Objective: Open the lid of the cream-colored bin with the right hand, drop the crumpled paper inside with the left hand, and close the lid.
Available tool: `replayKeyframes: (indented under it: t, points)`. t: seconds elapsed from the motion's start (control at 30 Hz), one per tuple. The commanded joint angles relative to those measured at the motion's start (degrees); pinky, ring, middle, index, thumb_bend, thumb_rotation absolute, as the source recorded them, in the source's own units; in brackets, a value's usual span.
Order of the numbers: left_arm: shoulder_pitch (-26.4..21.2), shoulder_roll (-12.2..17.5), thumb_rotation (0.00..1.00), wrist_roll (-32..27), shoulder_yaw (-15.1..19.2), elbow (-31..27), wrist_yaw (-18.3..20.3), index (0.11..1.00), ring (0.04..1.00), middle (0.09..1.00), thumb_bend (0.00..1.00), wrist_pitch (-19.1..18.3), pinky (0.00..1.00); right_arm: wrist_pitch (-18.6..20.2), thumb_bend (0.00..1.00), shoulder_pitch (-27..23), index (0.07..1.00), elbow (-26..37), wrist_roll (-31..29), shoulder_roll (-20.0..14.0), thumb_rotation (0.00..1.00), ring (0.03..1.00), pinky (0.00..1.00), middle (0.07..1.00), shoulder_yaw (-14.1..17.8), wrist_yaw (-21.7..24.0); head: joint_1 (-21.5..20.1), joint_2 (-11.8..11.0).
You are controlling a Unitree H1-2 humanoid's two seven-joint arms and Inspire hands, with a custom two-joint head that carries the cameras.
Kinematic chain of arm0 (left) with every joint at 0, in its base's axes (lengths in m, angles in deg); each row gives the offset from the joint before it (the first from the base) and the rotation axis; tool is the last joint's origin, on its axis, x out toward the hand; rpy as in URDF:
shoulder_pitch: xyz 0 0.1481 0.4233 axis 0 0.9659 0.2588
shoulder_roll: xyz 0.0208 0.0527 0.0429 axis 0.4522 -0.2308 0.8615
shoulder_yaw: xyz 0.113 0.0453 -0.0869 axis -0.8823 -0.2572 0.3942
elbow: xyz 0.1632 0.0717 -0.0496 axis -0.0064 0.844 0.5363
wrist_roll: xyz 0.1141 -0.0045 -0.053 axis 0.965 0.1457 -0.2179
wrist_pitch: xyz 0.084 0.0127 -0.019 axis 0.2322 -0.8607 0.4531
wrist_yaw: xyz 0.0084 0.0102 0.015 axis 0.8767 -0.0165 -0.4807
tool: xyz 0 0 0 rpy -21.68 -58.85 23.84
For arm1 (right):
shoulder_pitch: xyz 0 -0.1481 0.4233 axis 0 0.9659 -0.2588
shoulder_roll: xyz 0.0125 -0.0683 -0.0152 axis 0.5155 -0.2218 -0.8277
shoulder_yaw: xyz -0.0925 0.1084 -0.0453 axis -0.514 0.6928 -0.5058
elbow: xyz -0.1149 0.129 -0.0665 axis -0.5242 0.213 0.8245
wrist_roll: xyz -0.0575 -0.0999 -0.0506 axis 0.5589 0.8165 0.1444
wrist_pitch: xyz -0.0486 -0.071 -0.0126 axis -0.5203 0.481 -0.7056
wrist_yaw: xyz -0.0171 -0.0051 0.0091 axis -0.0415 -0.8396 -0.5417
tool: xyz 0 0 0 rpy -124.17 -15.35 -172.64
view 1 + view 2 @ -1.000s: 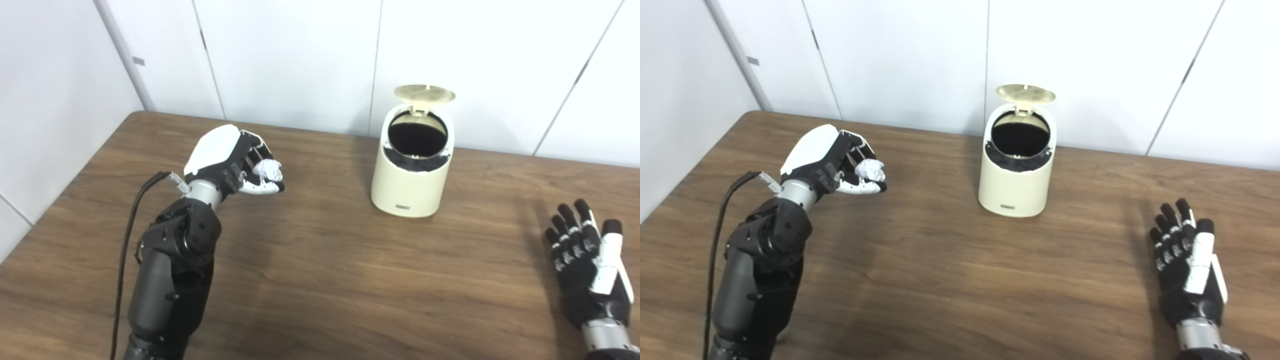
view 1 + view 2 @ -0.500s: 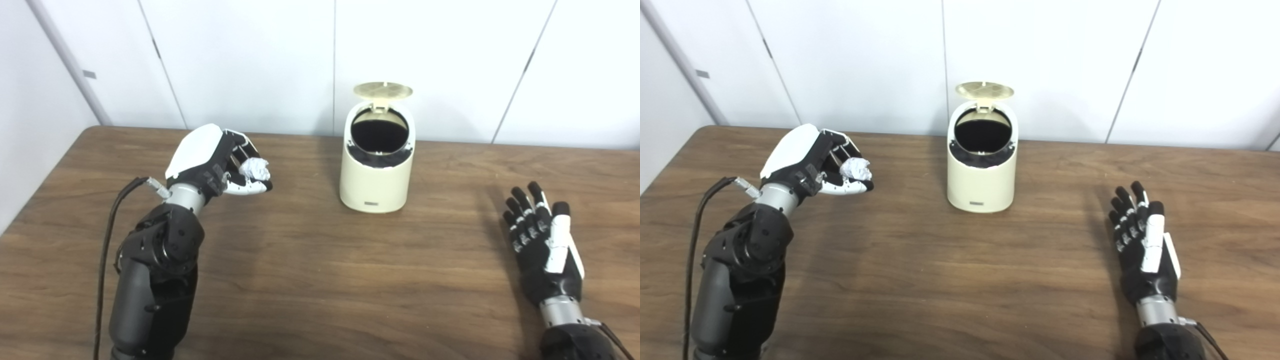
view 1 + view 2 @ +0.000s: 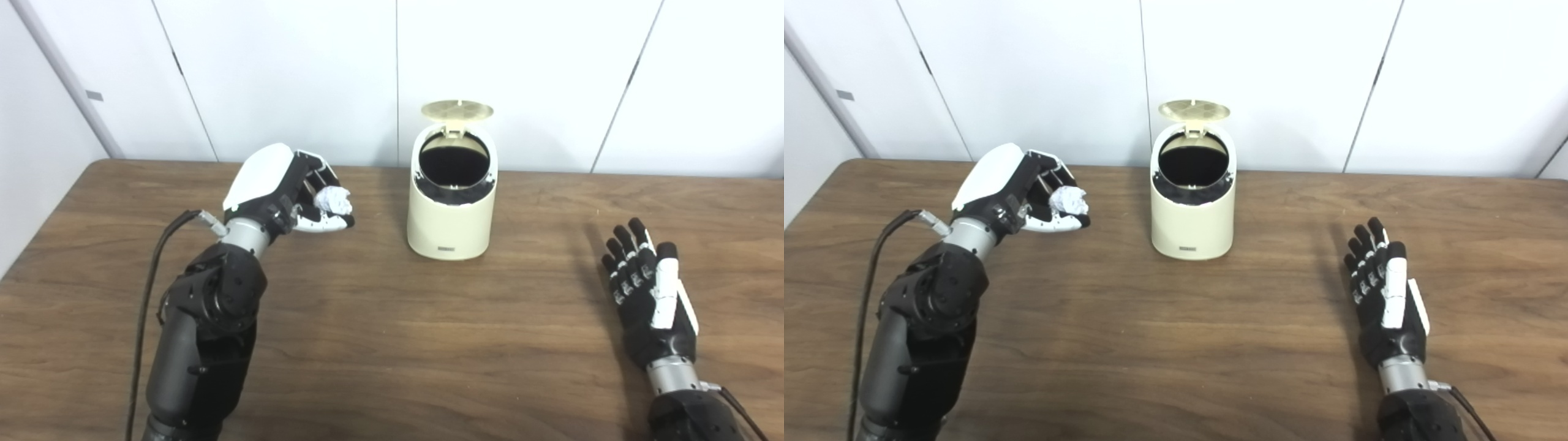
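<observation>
Bright, even overhead light leaves soft shadows on the table point(image 3: 392, 343), and both views are slightly soft.

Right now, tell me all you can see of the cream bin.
The cream bin is a small, rounded cylinder, smooth like plastic, standing upright on the wooden table near the wall. Its round lid is hinged up at the back, baring a dark, forward-tilted opening. A small label sits low on its front. Neither hand touches it.

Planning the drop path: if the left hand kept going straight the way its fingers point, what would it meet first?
Probably the bin: the left hand, holding the crumpled paper, points toward its side wall, though depth is unclear.
</observation>
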Motion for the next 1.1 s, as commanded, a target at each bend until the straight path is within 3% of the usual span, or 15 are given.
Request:
replayKeyframes:
  t: [0.0, 0.2, 0.5, 0.7, 1.07]
  points:
    - [-3.59, 0.18, 0.0, 0.31, -0.3, -0.63, -1.96, 0.462, 0.436, 0.514, 0.5, -0.06, 0.53, -0.2, 0.51, 0.78, 0.982, -1.71, 0.5, 0.38, 1.0, 0.988, 1.0, 0.975, -0.74, 0.16, 0.04, 0.02]
    - [-4.71, -0.68, 0.0, 0.04, -1.95, 0.74, -4.05, 0.47, 0.415, 0.517, 0.5, 0.21, 0.5, -2.35, 0.5, 0.7, 0.973, -2.91, 2.39, 0.08, 1.0, 0.984, 1.0, 0.97, -1.52, 0.49, -0.42, -0.94]
    - [-6.64, -3.25, 0.0, -1.64, -3.63, 4.4, -9.21, 0.475, 0.417, 0.498, 0.48, 1.78, 0.42, -2.73, 0.51, 1.09, 0.98, -3.21, 3.42, 0.48, 1.0, 0.987, 1.0, 0.978, -2.45, 0.55, -0.97, -2.34]
    - [-8.74, -3.44, 0.0, -1.44, -5.4, 6.29, -10.35, 0.492, 0.384, 0.482, 0.47, 1.55, 0.36, -1.98, 0.51, 1.47, 0.975, -2.78, 3.2, 0.73, 1.0, 0.979, 1.0, 0.979, -2.4, 0.26, -1.23, -2.62]
    - [-11.58, -5.67, 0.0, -3.35, -6.75, 9.25, -13.23, 0.493, 0.4, 0.481, 0.48, 1.31, 0.37, -2.62, 0.5, 1.66, 0.968, -3.68, 4.2, 1.47, 1.0, 0.972, 1.0, 0.97, -2.6, -0.19, -1.76, -3.36]
